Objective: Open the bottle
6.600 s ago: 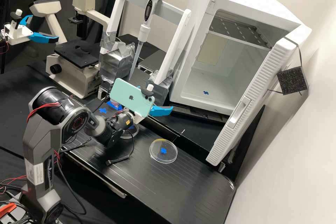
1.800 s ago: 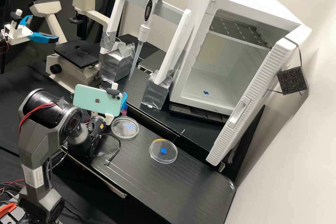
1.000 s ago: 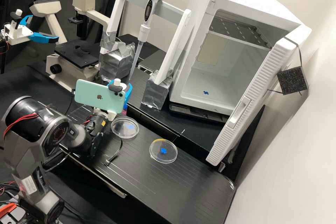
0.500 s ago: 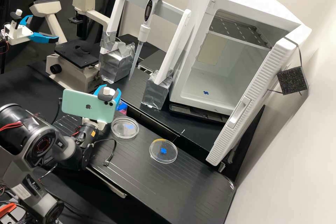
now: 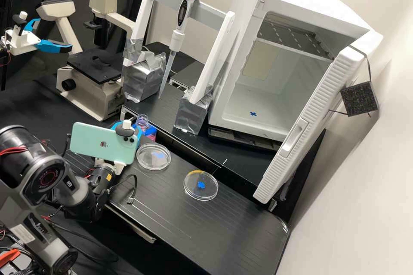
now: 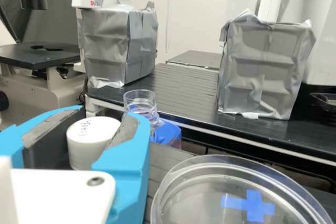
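1. Black bench [image 5: 26,103], matte top; microscope [image 5: 84,92] stands on it, back L.
2. Raised black shelf [image 5: 170,105], ribbed top, w/ two grey-wrapped blocks [image 5: 144,79] well apart on it.
3. Lower black ribbed board [image 5: 232,225] in front of the shelf; two clear round dishes [image 5: 201,193] on it, near each other, each w/ a blue cross [image 5: 201,185] showing.
4. Open bottle [image 5: 142,120], clear neck, upright at shelf's front edge, just beside the nearer-L dish; base hidden, so prob. on the bench or board, can't tell which.
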Robot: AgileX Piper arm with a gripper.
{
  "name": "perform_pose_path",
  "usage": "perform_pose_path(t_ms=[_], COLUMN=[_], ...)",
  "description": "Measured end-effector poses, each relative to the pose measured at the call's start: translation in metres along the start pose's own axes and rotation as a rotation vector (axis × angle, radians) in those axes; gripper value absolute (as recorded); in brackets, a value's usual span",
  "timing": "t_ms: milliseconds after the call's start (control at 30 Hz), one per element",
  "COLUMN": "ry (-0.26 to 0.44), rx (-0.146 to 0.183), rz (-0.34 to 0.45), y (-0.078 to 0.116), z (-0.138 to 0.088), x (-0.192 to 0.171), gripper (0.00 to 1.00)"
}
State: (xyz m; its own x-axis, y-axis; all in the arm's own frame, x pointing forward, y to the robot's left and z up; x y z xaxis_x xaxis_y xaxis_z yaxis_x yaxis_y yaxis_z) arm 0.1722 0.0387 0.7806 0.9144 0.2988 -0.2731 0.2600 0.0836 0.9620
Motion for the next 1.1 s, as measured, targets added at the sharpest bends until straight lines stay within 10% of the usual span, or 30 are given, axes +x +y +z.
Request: perform_pose_path(t_ms=[33,67,833,1100], ry=[-0.004,-0.005,0.061,0.102], rx=[0.003,0.004,-0.042,-0.063], rz=[-0.004,-0.006,0.053,0.293], y=[-0.001,-0.001,0.013,0.042], z=[0.001,0.001,-0.01,-0.028], x=[0.0,0.0,-0.01,-0.03], gripper=[0.0,1.0,1.0,1.0])
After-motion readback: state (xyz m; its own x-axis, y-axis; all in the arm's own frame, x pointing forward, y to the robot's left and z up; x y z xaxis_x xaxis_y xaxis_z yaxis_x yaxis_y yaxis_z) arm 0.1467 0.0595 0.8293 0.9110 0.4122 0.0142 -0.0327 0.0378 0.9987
